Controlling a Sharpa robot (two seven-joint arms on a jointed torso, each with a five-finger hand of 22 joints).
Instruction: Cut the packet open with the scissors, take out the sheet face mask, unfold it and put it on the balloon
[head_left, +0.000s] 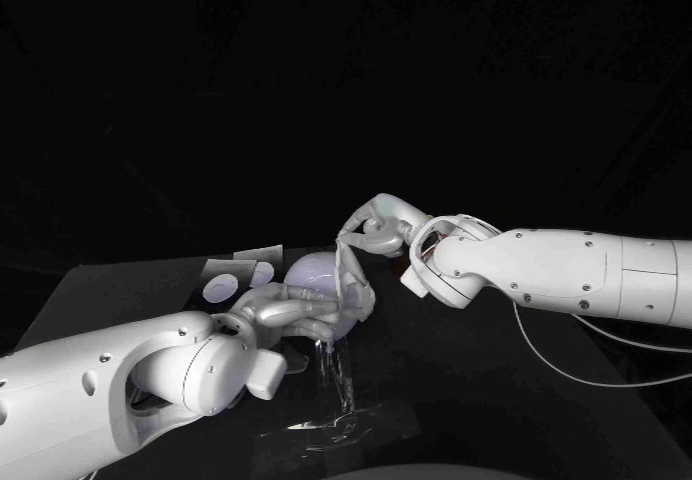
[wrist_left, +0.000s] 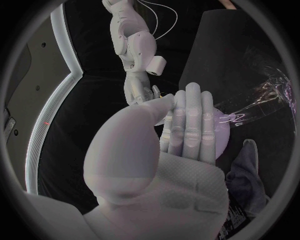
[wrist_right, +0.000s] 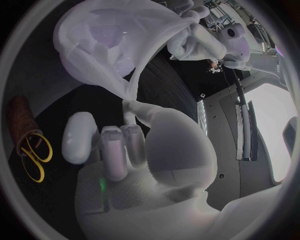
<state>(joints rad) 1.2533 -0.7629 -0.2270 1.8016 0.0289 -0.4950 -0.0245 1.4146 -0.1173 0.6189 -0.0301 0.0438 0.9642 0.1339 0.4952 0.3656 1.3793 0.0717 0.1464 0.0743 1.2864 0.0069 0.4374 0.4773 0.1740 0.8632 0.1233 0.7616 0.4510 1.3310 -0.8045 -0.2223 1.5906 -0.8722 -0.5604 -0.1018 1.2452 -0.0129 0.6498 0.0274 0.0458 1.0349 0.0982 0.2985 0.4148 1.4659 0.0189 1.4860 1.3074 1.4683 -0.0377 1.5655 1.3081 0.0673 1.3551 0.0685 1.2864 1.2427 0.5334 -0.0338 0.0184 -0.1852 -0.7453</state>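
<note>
A pale lavender balloon (head_left: 307, 272) sits mid-table with the white sheet mask (head_left: 351, 287) draped over its right side. My right hand (head_left: 378, 231) is above and behind the balloon and pinches a strip of the mask (wrist_right: 130, 95) between thumb and fingers (wrist_right: 119, 150). My left hand (head_left: 283, 312) is at the balloon's near side. Its thumb is pressed to its straight fingers (wrist_left: 187, 125) on the mask's edge, against the balloon (wrist_left: 222, 131). The mask (wrist_right: 94, 45) spreads over the balloon (wrist_right: 107, 34) between both hands. The yellow-handled scissors (wrist_right: 34, 156) stand in a brown holder (wrist_right: 20, 111).
White packet pieces (head_left: 237, 272) lie just left of the balloon. A crumpled clear film (head_left: 340, 424) lies on the black table (head_left: 476, 400) near the front, with a strip of clear plastic leading up to the balloon.
</note>
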